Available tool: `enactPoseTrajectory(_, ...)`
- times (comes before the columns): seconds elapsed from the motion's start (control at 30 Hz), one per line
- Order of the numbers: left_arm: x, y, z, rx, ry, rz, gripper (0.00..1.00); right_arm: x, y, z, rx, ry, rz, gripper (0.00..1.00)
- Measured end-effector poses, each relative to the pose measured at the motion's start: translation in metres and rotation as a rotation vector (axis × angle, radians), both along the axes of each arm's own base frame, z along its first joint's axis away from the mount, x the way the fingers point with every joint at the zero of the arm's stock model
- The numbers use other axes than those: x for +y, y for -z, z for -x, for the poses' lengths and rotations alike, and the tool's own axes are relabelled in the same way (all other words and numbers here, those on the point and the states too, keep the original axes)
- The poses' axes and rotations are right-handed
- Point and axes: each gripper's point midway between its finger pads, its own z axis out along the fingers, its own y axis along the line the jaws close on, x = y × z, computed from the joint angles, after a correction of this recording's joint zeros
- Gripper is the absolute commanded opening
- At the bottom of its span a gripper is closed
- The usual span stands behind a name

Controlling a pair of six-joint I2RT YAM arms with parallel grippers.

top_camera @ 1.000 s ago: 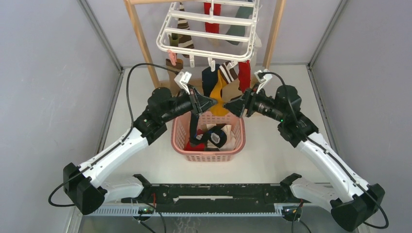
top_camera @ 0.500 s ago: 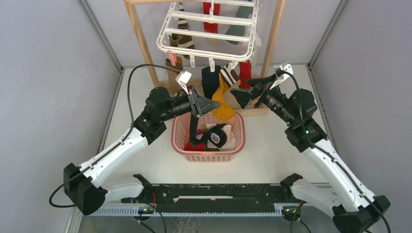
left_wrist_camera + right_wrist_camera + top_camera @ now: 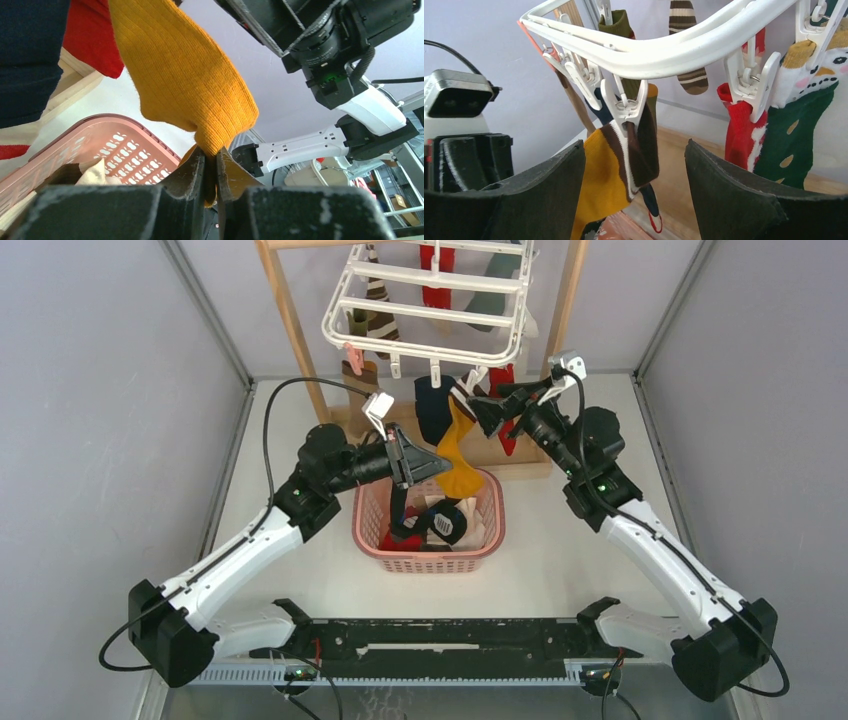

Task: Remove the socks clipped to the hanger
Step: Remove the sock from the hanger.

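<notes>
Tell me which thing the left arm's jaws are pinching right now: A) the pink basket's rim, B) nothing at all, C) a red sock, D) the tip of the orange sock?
D: the left wrist view shows the left arm's jaws closed tight on the lower tip of the orange sock.
</notes>
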Motion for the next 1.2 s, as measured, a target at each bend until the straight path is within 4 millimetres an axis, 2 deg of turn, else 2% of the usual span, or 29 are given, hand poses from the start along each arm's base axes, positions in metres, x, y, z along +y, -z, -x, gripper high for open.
enactPoseTrajectory(0.23, 0.000, -0.003, 0.004, 0.001, 0.016, 0.007, 0.15, 0.006, -0.002, -0.011, -0.021, 0.000, -0.019, 0.78)
enactPoseTrajectory(0.57, 0.001, -0.004, 0.005, -0.001, 0.018, 0.009, 0.15, 0.008, -0.035, -0.016, -0.099, -0.007, -0.083, 0.77)
enactPoseTrajectory(0.87, 0.000, -0.004, 0.005, -0.002, 0.021, 0.009, 0.16, 0.015, -0.027, -0.027, -0.076, -0.019, -0.093, 0.73)
enactPoseTrajectory(1.2, 0.001, -0.004, 0.005, -0.001, 0.020, 0.009, 0.17, 0.016, -0.030, -0.028, -0.076, -0.026, -0.113, 0.60)
